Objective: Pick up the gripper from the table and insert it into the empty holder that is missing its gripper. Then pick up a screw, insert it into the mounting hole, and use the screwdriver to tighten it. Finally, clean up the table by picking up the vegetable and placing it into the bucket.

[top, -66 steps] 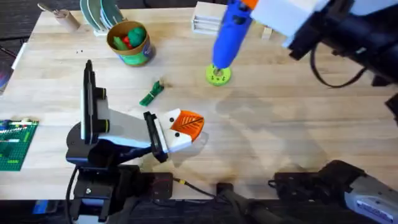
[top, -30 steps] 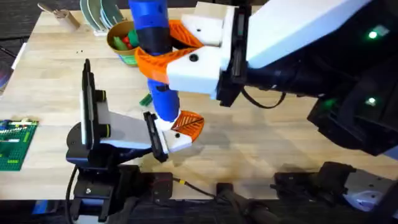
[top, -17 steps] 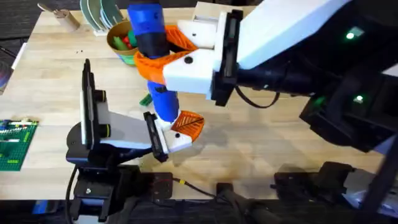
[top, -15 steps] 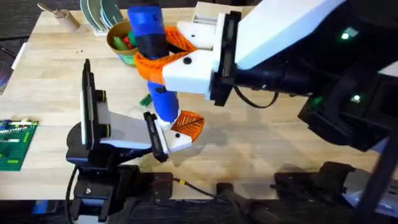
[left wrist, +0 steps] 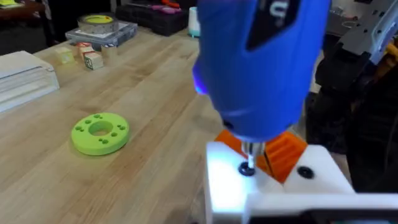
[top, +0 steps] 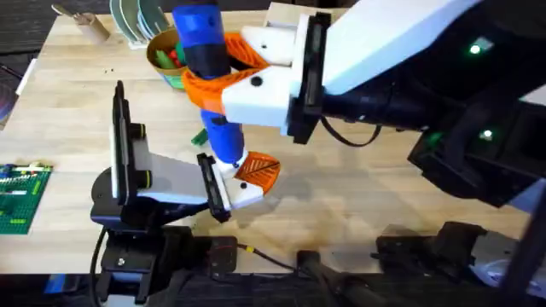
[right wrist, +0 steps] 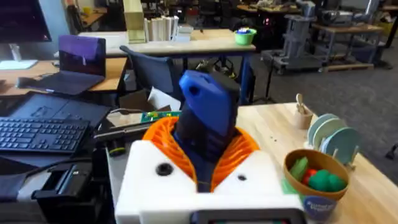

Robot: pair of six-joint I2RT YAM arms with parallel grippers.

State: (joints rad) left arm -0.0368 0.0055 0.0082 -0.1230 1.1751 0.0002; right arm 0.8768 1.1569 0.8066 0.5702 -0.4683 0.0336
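1. Overhead: right gripper has its orange ribbed fingers clamped on the blue pen-shaped powered screwdriver, tip down on the white plastic finger mount at the left arm's end, near the table's front edge. The small orange ribbed wedge finger sits seated in that mount. Left gripper's own state: cannot tell. The slim green toy vegetable is partly hidden behind the driver; the round can with yellow-orange rim stands toward the back left corner.
2. Left wrist: metal bit meets the dark screw head. Risk: a tilted bit cams out or cross-threads the screw.
3. Right wrist: driver body is wedged between the orange fingers. Risk: torque spins the driver in the grip; excess down-force pushes the mount off-line.
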